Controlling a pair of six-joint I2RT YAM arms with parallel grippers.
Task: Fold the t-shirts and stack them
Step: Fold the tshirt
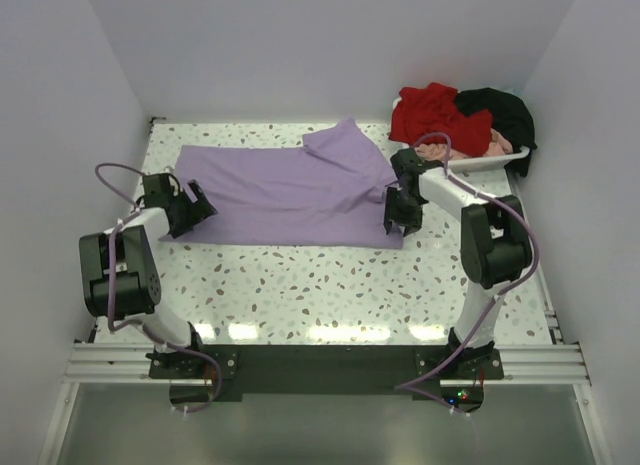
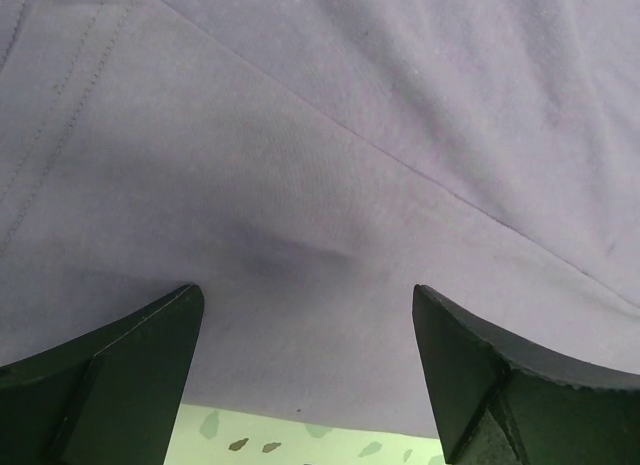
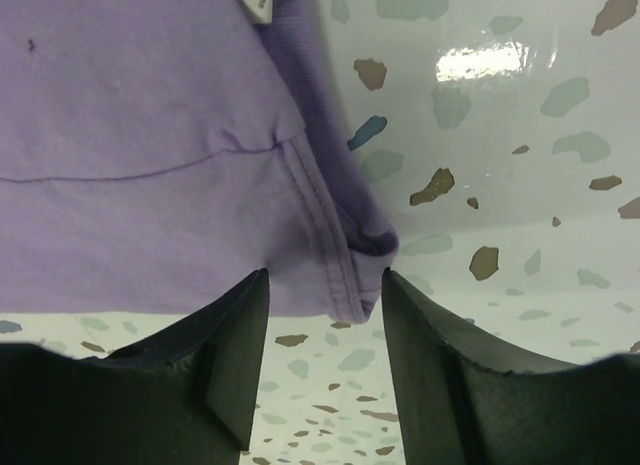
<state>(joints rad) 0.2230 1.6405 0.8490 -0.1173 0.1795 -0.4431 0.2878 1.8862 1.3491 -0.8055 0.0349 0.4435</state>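
A large lavender t-shirt lies spread flat on the speckled table, one sleeve folded up at the back. My left gripper is at its left edge. In the left wrist view its jaws stand wide open over the cloth, just inside the edge. My right gripper is at the shirt's near right corner. Its jaws are open but narrowed, with the hemmed corner between the fingertips and not pinched. Red, black and pale pink t-shirts lie heaped at the back right.
The heap of shirts sits in a white tray against the right wall. White walls close in the table on the left, back and right. Bare speckled tabletop runs between the shirt and the arm bases.
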